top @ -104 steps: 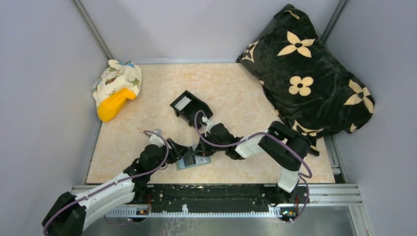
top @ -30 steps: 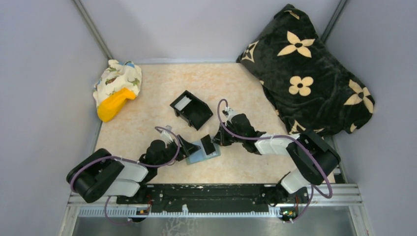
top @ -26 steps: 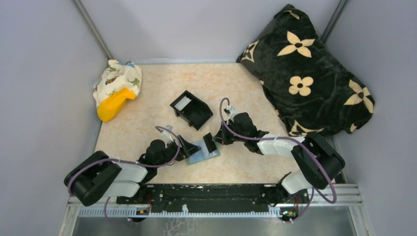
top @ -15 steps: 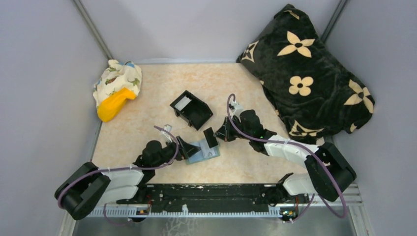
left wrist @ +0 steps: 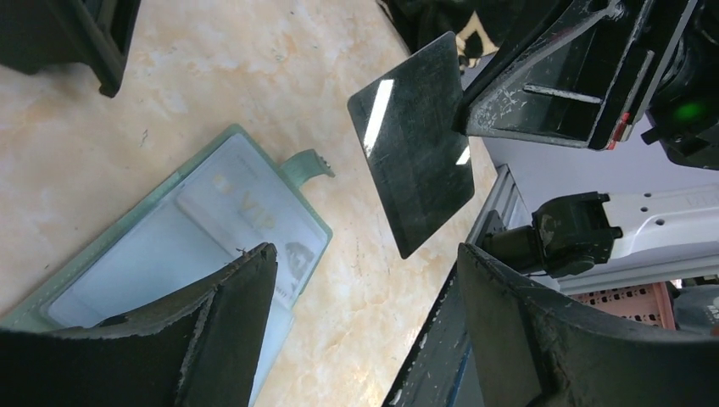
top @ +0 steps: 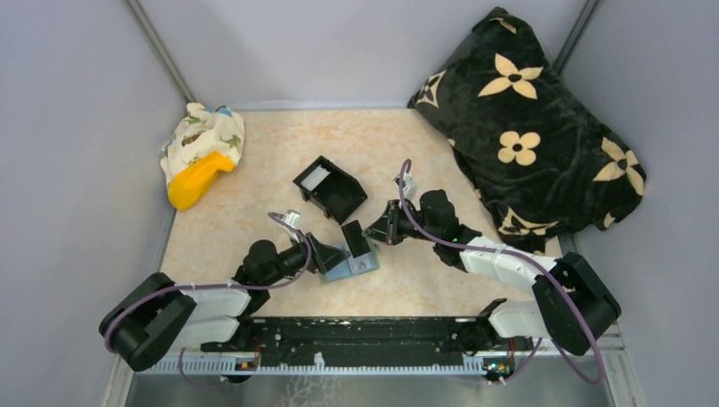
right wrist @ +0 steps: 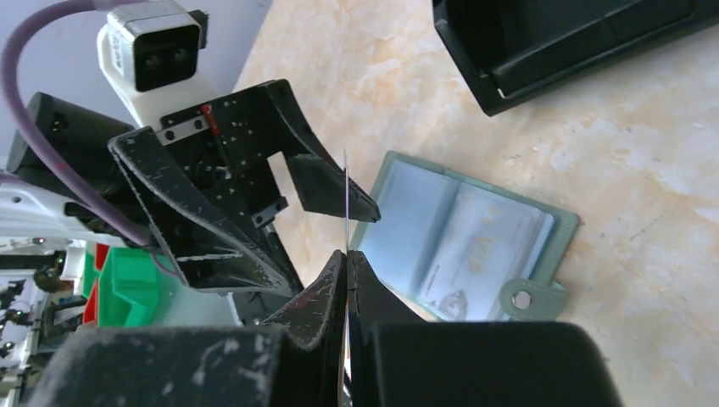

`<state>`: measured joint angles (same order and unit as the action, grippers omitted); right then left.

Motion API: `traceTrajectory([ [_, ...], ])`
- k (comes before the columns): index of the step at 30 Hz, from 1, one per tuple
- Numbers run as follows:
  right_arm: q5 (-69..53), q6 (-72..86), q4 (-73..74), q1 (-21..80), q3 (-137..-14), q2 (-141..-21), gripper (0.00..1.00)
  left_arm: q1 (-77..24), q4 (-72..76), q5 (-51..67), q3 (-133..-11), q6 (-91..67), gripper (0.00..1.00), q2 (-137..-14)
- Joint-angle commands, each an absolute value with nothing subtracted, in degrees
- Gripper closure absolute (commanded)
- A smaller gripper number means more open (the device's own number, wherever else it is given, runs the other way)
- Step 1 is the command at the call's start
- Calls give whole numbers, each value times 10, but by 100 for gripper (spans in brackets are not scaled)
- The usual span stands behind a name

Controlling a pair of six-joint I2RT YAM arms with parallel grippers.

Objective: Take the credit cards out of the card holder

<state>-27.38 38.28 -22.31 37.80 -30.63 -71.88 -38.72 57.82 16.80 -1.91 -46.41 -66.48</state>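
Note:
The sage-green card holder lies open on the table, snap tab toward the right. A pale card sits in its blue-grey pocket, and it also shows in the right wrist view. My right gripper is shut on one credit card, which looks dark and glossy and hangs above the holder. The right wrist view shows this card edge-on. My left gripper is open, one finger over the holder's left half.
A black plastic box stands just behind the holder, and it also shows in the right wrist view. A patterned cloth with a yellow object lies at the back left. A black flowered blanket fills the back right.
My right gripper has lifted the dark card off the holder and drawn back to the right and farther from the arm bases. My left gripper has stayed at the holder's left side.

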Motion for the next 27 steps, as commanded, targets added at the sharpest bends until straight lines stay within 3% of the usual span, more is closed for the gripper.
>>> traceTrajectory([
  [1,-297,403,-280,375,-307,-697,100,-385,672,194,-40,-463,17,-694],
  [5,-305,413,-295,374,-301,-697,100,-385,719,205,-52,-474,21,-726],
  [10,-303,410,-297,375,-293,-698,100,-385,794,207,-63,-499,33,-777],
  [22,-293,406,-303,374,-280,-697,100,-385,863,220,-67,-534,74,-837],
  [27,-296,408,-315,375,-279,-708,100,-385,852,219,-66,-533,100,-830],
])
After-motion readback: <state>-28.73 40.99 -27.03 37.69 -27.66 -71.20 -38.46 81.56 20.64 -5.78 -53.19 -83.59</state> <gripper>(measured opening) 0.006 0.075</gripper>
